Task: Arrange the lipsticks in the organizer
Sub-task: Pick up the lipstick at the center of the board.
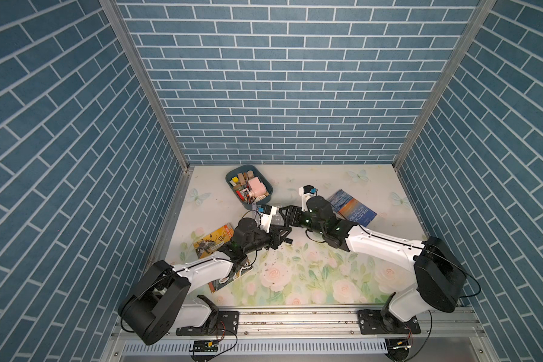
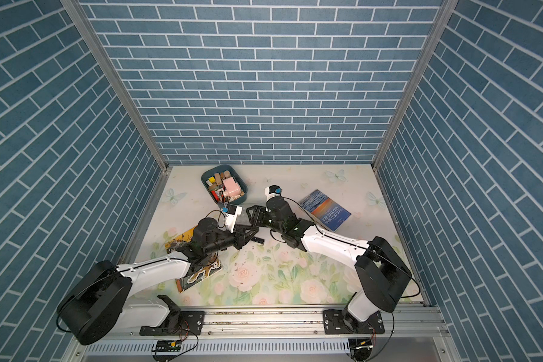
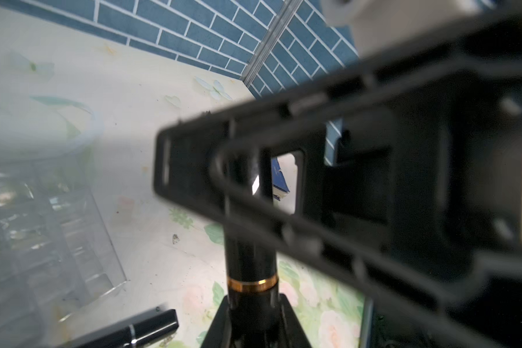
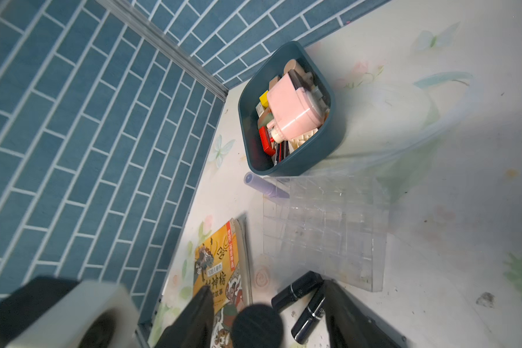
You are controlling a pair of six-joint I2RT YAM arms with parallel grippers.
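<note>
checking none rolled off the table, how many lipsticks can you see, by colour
black: 3, one held lipstick plus a loose pair
lavender: 1, the lavender lipstick
total: 4 in view

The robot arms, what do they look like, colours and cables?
The left arm and right arm have white shells between bulky black joints, thin black cables, and small green lights near the wrists. The left claw and right claw are black skeletal frames, each beside a white camera block with blue trim.
</note>
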